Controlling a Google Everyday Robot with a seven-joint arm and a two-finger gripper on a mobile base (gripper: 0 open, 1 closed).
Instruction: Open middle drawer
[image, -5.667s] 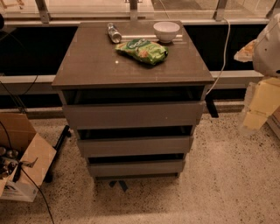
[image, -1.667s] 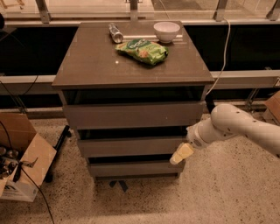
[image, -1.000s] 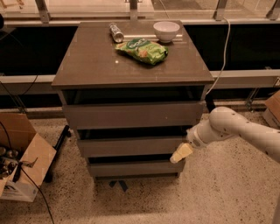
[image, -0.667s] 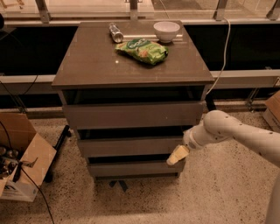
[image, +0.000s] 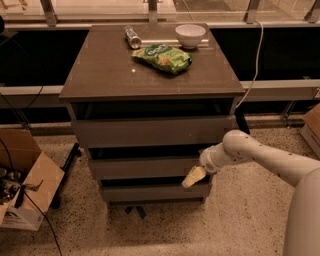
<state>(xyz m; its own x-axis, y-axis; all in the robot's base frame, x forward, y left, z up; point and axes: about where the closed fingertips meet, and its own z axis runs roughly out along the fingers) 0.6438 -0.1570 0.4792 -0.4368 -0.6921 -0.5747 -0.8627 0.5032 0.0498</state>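
The middle drawer (image: 142, 168) is the flat grey-brown front between the taller top front (image: 150, 131) and the narrowest bottom front (image: 150, 192) of the cabinet. It looks pushed in, with a dark gap above it. My gripper (image: 194, 176) comes in from the right on a white arm. Its pale tips lie at the right end of the middle drawer front, near its lower edge.
On the cabinet top (image: 100, 70) lie a green chip bag (image: 162, 57), a white bowl (image: 190, 35) and a can (image: 132, 37). An open cardboard box (image: 22, 185) with cables stands on the floor at the left. A cable (image: 255, 55) hangs at the right.
My arm came in from the right and lowered to the drawers. Over the last second the gripper moved slightly left along the middle drawer front. The drawers have not visibly moved.
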